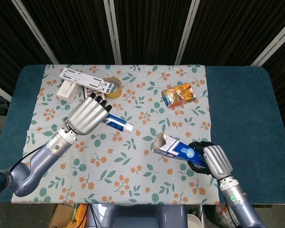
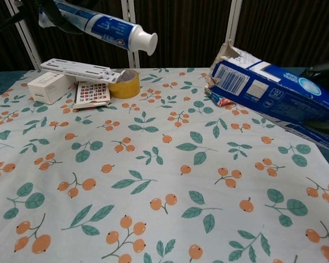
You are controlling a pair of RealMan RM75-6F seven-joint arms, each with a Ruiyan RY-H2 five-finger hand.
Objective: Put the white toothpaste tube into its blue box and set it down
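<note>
Left hand (image 1: 88,116) is raised above the bench (image 1: 237,95), fingers (image 1: 99,99) closed around the white toothpaste tube (image 1: 118,123); the tube is held clear of the floral cloth (image 1: 133,156), white cap pointing toward the robot's right; in the chest view the tube (image 2: 104,24) sits high at the upper left, tilted slightly cap-down; the left hand itself is barely visible there

Right hand (image 1: 210,161) grips the rear end of the blue box (image 1: 173,148), fingers wrapped around it; the box is held off the cloth, its torn open mouth facing the tube; tube cap and box mouth are apart, not touching; in the chest view the box (image 2: 268,90) slants down to the right, flaps ragged at its upper left end

Other items, all resting on the cloth at the far side: white perforated bracket (image 1: 88,80) lying across a small white box (image 1: 66,90) and a card of coloured squares (image 1: 93,97); yellow tape roll (image 1: 115,87) just beside the bracket's end; orange snack packet (image 1: 178,94) well apart to the right
</note>
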